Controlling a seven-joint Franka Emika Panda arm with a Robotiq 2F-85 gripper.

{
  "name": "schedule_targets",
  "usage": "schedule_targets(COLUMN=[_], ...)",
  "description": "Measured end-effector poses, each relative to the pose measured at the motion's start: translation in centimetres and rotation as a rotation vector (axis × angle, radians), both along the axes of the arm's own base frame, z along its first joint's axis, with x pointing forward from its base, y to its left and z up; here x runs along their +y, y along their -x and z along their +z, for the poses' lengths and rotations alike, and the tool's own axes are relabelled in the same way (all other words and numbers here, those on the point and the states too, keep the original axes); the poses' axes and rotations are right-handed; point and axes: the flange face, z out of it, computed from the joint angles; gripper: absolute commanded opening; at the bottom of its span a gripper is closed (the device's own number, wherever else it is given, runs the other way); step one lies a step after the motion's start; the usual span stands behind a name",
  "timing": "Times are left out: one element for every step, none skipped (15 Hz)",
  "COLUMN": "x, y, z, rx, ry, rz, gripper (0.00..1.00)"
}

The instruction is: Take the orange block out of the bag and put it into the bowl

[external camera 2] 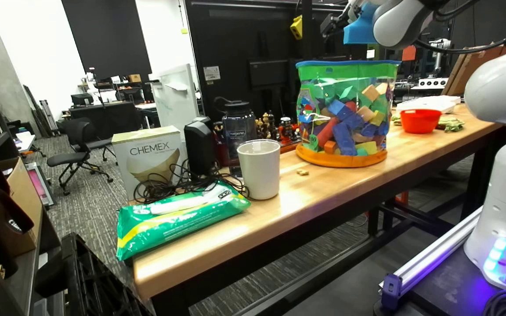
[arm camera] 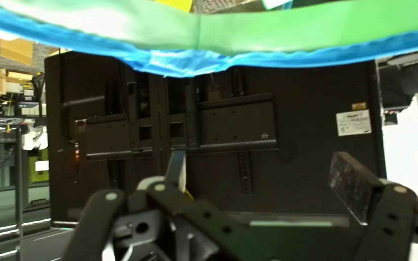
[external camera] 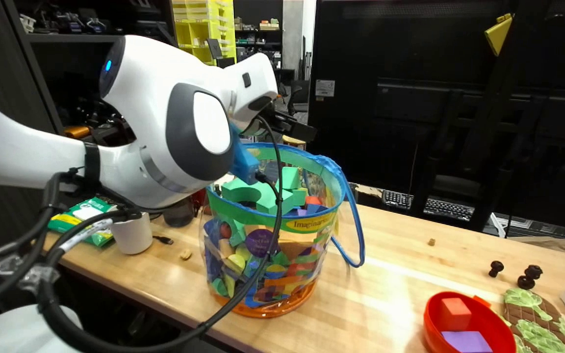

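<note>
The bag is a clear tub with a blue rim and orange base, full of coloured blocks; it also shows in an exterior view. An orange block shows through its wall low down. An orange-red block lies near the top of the pile. The red bowl holds an orange-red block and a purple block. My gripper is open and empty, its fingers wide apart, above the bag and pointing sideways. The bag's rim crosses the top of the wrist view.
A strap handle hangs beside the bag. A white cup, a green packet and a bottle stand on the table. A patterned cloth lies by the bowl. A large black screen stands behind the table.
</note>
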Motion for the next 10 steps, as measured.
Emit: schedule_targets(x=[1.2,2.2,3.0,3.6,4.0,4.3,4.4,4.4,4.3,4.1], y=[-0.1,-0.1,0.0,0.1,0.3,0.6,0.9,1.2,1.6,1.9], z=[-0.4,-0.7,-1.0,-1.1,-1.2,-1.2,-1.1,-0.9,-0.7,-0.5], rx=[0.029,0.059,0.088,0.117,0.144,0.166,0.184,0.197,0.208,0.221], ry=[0.003,0.003,-0.001,-0.009,-0.02,-0.032,-0.044,-0.054,-0.062,-0.067], rz=[0.022,0.039,0.05,0.058,0.063,0.067,0.068,0.066,0.062,0.058], gripper=[1.0,1.0,1.0,1.0,1.0,1.0,1.0,1.0,1.0,1.0])
